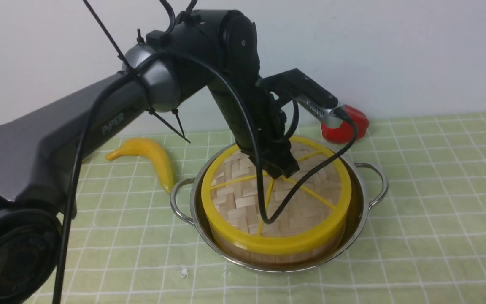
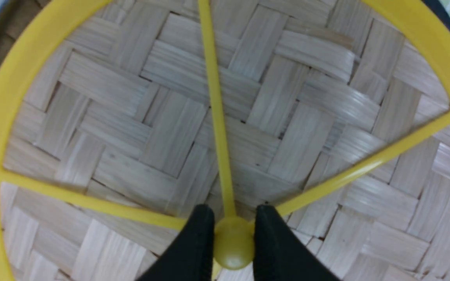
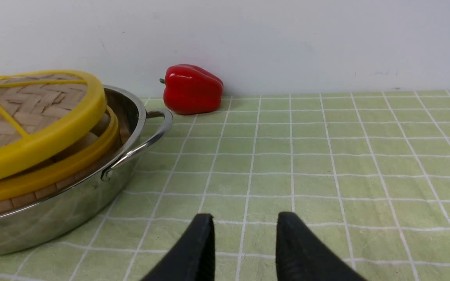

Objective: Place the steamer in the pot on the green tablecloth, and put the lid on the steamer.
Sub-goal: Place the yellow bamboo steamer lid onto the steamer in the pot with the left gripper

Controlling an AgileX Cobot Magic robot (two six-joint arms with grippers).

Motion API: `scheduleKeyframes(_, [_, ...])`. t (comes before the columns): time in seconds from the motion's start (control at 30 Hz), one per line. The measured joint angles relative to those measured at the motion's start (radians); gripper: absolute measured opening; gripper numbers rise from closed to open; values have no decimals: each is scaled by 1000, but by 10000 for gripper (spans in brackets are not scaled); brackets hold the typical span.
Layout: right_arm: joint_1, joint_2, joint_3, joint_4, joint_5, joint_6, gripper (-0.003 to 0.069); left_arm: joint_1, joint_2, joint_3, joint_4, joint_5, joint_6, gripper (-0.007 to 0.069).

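**Front view:** one left arm (image 1: 99, 118) is reaching over one stainless-steel pot (image 1: 362, 202). The pot is sitting near the middle of the green tablecloth (image 1: 437, 190), with its two looped wire handles sticking out, one on each side. One bamboo steamer (image 1: 268, 256) is standing inside the pot, and one woven lid (image 1: 234, 202) is lying over it. The left gripper (image 1: 284, 171) is holding the lid by its centre knob. One banana (image 1: 154, 154) is lying toward the cloth's far left, with its tip just beside the pot's left handle. One red bell pepper (image 1: 350, 126) is sitting at the cloth's far edge, by the wall.

**Left wrist view:** two black fingers (image 2: 193, 246) are closed on the single yellow hub (image 2: 233, 244), so this claw is gripping the lid. Three yellow spokes are running out from the hub to the rim.

**Right wrist view:** the right gripper (image 3: 246, 217) is hanging well above bare cloth, well apart from the pot, its two fingers standing apart with nothing between them. Only one pot handle is showing here. The lid is sitting tilted – on the handle side, its rim is standing a little clear of the steamer's yellow rim.
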Motion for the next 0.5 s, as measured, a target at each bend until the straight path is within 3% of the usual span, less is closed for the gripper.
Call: scheduleKeyframes(0.5, [0, 0, 0, 0, 0, 0, 243, 0, 0, 0, -13, -33, 19, 120])
